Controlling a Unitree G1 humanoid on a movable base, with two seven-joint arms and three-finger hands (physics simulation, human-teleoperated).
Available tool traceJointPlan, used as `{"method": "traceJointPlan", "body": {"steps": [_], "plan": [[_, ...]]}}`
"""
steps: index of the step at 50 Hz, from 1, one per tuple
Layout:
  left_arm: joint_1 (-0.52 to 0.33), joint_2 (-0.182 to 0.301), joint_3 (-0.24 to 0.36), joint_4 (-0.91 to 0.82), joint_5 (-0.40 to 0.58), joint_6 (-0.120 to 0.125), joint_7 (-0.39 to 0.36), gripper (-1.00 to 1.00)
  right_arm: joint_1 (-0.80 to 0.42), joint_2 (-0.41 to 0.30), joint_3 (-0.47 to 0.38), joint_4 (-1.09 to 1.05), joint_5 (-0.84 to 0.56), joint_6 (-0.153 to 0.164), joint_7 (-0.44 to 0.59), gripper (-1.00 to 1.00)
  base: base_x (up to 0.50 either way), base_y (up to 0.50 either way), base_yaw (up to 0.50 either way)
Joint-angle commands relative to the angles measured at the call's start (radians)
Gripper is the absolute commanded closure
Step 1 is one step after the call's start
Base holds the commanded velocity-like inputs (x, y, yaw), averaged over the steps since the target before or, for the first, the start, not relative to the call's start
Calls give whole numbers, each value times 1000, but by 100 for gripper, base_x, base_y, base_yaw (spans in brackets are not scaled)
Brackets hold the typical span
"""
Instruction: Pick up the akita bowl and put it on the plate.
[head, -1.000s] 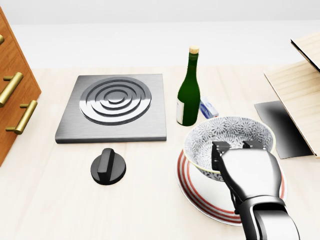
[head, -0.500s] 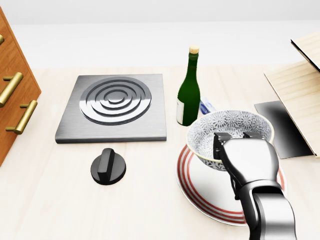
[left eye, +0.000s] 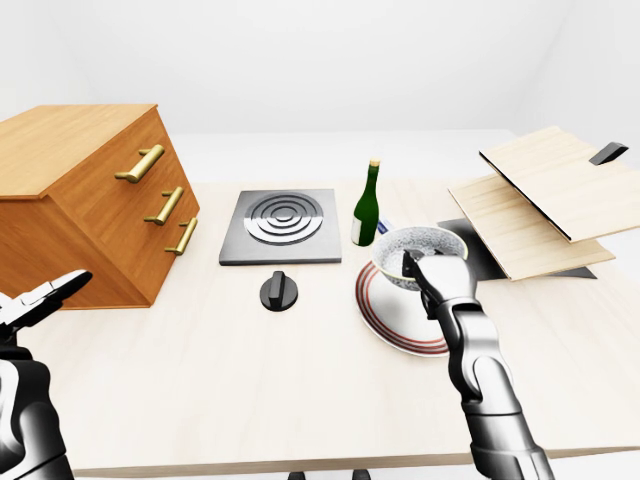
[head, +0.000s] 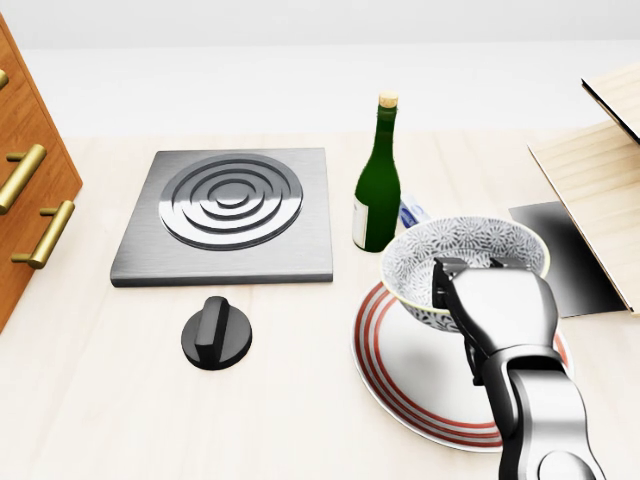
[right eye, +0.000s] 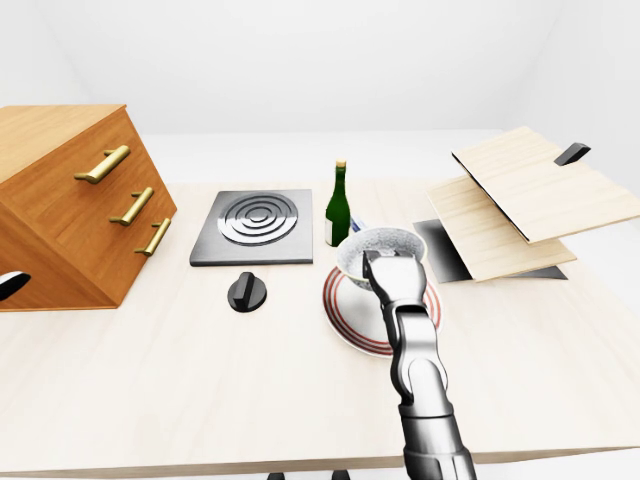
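Observation:
The akita bowl (head: 468, 246), white with a dark floral pattern, hangs tilted just above the top part of the red-ringed plate (head: 405, 378) at the head view's lower right. My right hand (head: 476, 278) comes up from the bottom edge. It is shut on the bowl's near rim, with dark fingertips hooked over the edge and the silver palm covering the near wall. Whether the bowl's base touches the plate is hidden by the hand. My left hand (left eye: 42, 294) hovers at the left-eye view's lower left with its fingers spread, far from both.
A green bottle (head: 378, 182) stands just up-left of the bowl, with a small blue-white box (head: 414, 212) behind it. Left of those are a steel stove plate (head: 230, 212) and a black knob (head: 216, 333). A wooden drawer cabinet (left eye: 85, 200) stands far left. Slanted wooden boards (left eye: 540, 195) are on the right.
The right hand has carried the bowl slightly toward the view's top and right over the plate. More of the plate's lower part now shows.

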Motion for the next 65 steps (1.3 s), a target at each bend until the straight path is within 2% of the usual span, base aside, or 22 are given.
{"method": "traceJointPlan", "body": {"steps": [1,4,12,42,65], "plan": [[16,-1,11,-55,-11,0,13,-100,-16,-11,-1,36,34,0,-56,100,0,0,0],[22,-4,25,-99,-15,0,18,-100,-17,-13,-2,31,33,0,-52,100,0,0,0],[5,-7,16,-45,2,0,4,-100,-18,-13,-2,60,43,0,-75,100,0,0,0],[17,-11,41,-126,-8,0,13,-100,-22,-12,16,146,79,0,-145,100,0,0,0],[11,-10,35,-106,-4,0,16,-100,-22,-20,18,206,110,0,-191,100,0,0,0]]}}
